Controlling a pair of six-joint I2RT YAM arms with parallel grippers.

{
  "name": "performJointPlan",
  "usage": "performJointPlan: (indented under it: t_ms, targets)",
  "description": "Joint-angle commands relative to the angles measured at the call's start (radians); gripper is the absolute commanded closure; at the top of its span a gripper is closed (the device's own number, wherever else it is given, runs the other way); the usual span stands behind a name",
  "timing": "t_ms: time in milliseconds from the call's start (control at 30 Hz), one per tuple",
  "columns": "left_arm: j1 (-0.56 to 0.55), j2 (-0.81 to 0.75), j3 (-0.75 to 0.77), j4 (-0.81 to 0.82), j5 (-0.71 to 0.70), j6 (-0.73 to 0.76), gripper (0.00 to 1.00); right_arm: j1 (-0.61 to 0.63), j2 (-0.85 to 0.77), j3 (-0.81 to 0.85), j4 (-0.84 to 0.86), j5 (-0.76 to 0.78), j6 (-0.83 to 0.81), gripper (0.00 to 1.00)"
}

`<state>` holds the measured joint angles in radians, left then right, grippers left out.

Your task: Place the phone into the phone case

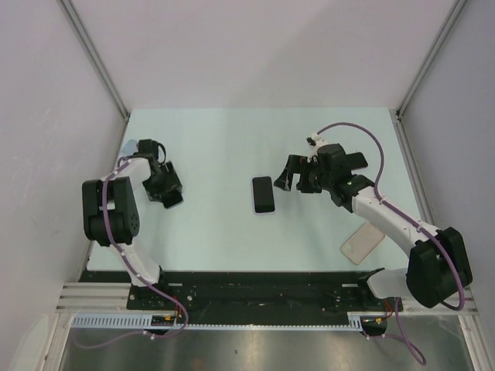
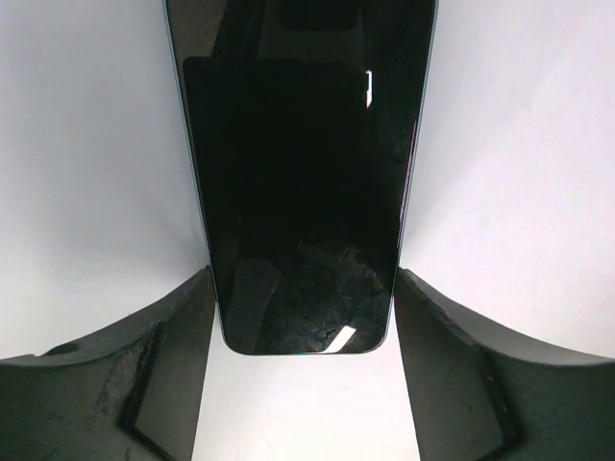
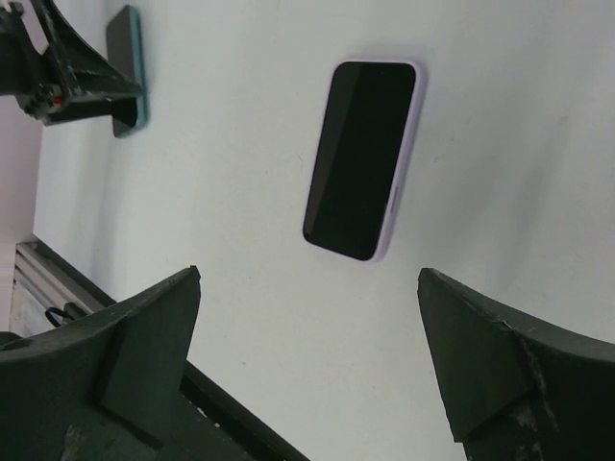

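Dark phone (image 2: 303, 192): far end cut off by the top edge of the left wrist view. Pale case (image 1: 359, 247), near right: one corner hidden under the right arm (image 1: 387, 219).

Surface (image 1: 232, 239) was pale mint, matte, evenly lit, w/ soft shadows only. Plain white back wall (image 1: 263, 46) stood at the far side. White side panels closed off the left (image 1: 46, 100) & right (image 1: 464, 100). Aluminium posts ran up from the far corners, left post (image 1: 94, 58) & right post (image 1: 431, 58), btwn the panels. At the near edge: black base plate (image 1: 255, 287), then slotted white cable duct (image 1: 255, 323), then brushed metal sheet (image 1: 255, 352) w/ dull reflections.
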<state>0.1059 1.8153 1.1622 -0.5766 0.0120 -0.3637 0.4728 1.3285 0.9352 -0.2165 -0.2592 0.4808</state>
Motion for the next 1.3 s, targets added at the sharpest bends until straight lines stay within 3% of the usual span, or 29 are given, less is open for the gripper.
performJointPlan:
  t_ms: [0, 200, 467, 600, 733, 1267]
  targets:
    - [-0.048, -0.071, -0.122, -0.008, 0.117, -0.038, 0.42, 0.015, 0.034, 0.002, 0.095, -0.052, 0.045, 0.02]
    - [-0.130, -0.239, -0.326, 0.064, 0.272, -0.069, 0.42, 0.046, 0.110, -0.001, 0.196, -0.113, 0.136, 0.04]
    - [-0.236, -0.355, -0.561, 0.219, 0.416, -0.188, 0.43, 0.145, 0.313, 0.001, 0.460, -0.187, 0.356, 0.19]
    - [-0.261, -0.384, -0.581, 0.235, 0.454, -0.210, 0.43, 0.159, 0.425, 0.002, 0.615, -0.198, 0.443, 0.30]
    - [-0.262, -0.418, -0.593, 0.239, 0.476, -0.216, 0.43, 0.155, 0.474, 0.019, 0.638, -0.137, 0.410, 0.44]
    - [-0.265, -0.436, -0.624, 0.270, 0.556, -0.227, 0.43, 0.237, 0.698, 0.105, 0.819, -0.245, 0.536, 0.47]
